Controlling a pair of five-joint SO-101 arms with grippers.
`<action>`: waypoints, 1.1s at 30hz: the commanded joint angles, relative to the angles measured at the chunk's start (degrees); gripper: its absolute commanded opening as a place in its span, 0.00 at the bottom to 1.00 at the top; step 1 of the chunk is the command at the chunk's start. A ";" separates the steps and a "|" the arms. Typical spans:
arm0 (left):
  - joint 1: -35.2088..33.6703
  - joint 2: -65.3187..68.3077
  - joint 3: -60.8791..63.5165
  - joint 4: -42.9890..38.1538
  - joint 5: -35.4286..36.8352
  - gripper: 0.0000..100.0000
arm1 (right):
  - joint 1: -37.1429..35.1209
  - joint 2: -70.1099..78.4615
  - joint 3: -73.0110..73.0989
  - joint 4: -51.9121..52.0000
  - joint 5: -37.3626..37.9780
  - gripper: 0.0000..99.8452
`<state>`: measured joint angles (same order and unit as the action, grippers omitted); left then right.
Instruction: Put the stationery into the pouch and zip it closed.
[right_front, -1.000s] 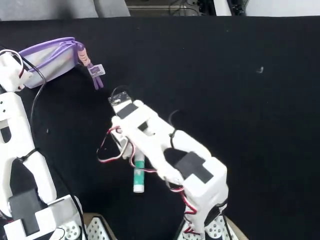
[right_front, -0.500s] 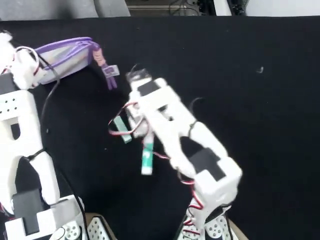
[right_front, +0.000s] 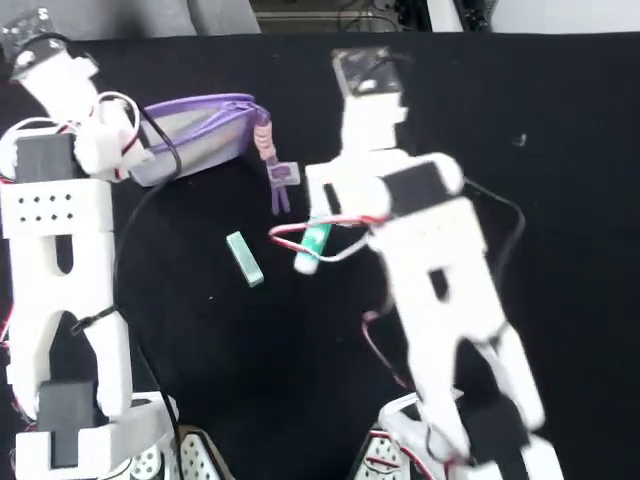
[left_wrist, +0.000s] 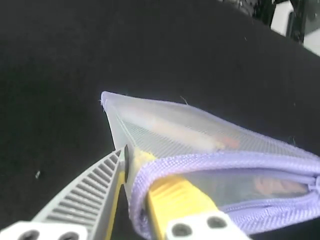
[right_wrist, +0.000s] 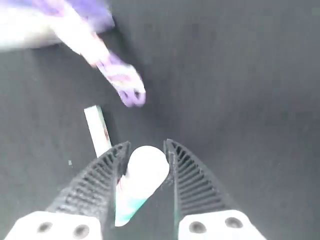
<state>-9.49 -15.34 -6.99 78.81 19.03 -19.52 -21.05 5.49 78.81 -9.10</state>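
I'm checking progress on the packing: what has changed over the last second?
The right gripper lifted the green-and-white tube off the black table and carried it toward the purple mesh pouch. The left gripper swung that pouch toward the table's middle. The left grip stayed shut and the right one closed on the tube; the small green block kept its place.

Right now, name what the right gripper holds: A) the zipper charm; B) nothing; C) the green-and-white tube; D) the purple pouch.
C: the right gripper is clamped on the green-and-white tube; the purple pouch sits in the left gripper.
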 joint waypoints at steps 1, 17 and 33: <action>2.77 -2.55 -3.30 0.97 0.53 0.03 | 0.26 -8.13 -2.86 -5.27 4.22 0.02; 5.05 -2.55 -3.30 2.55 0.70 0.03 | -3.16 -11.56 -2.15 -30.33 4.75 0.02; 4.62 -2.20 -3.30 3.25 0.79 0.03 | -8.70 -11.91 26.33 -77.63 4.92 0.01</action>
<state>-5.63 -15.52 -6.99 82.07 19.03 -27.60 -30.99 30.81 7.16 -4.70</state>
